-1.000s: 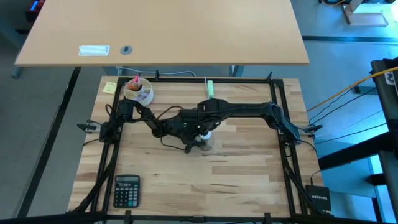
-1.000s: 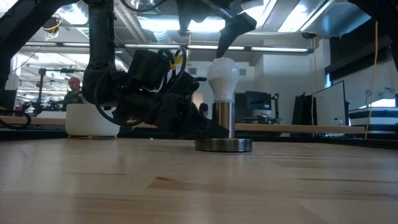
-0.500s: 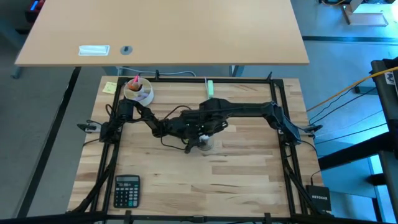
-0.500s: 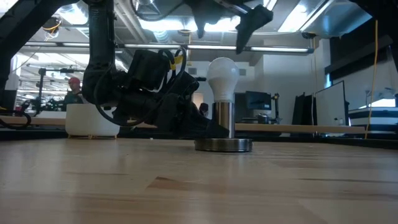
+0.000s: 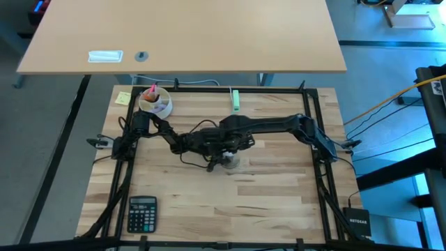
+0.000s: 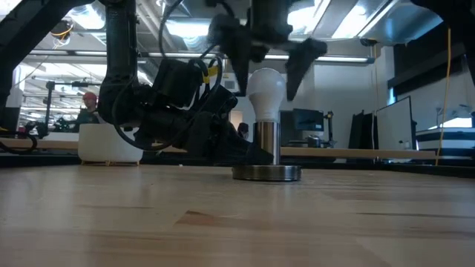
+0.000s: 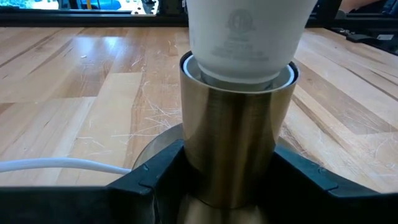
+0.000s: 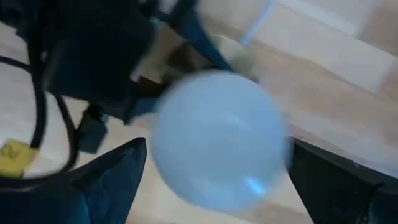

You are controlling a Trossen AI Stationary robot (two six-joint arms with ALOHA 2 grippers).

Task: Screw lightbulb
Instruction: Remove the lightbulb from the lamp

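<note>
- Lightbulb (image 6: pixel 266 92) stood upright in the brass-coloured socket (image 7: pixel 236 130) on its round base (image 6: pixel 266 173), near the middle of the table (image 5: pixel 272 195).
- Left gripper (image 7: pixel 230 177) clasped the socket barrel, one finger on each side, low down at the table surface.
- Right gripper (image 6: pixel 266 63) had come down since the earlier frames: a second before, its fingers were above the bulb; now they straddled the bulb's dome.
- Right fingers (image 8: pixel 109 177) were spread wide, one on each side of the bulb, with a gap visible between each and the glass.
- Bulb, socket and left gripper showed no change of position.
</note>
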